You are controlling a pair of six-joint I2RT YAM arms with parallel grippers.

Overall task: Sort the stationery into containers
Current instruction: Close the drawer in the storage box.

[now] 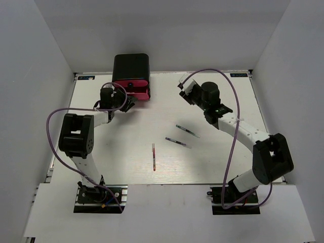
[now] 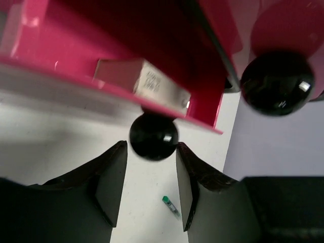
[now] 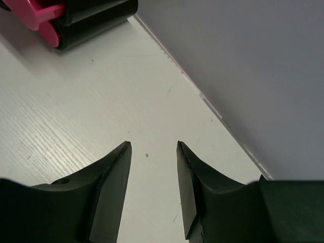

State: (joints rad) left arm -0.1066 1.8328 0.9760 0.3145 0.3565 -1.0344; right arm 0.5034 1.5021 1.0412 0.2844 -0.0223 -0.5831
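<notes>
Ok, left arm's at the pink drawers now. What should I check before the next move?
1. Left gripper lined up on the round black knob of the open pink drawer: ok, a finger either side.
2. Firm grip on that knob: not yet.
3. White rectangular block inside the drawer: ok.
4. Right gripper open and empty over the white table: ok.
5. Thin red pen and two thin dark pens sorted: not ok, all lie on the table.
</notes>
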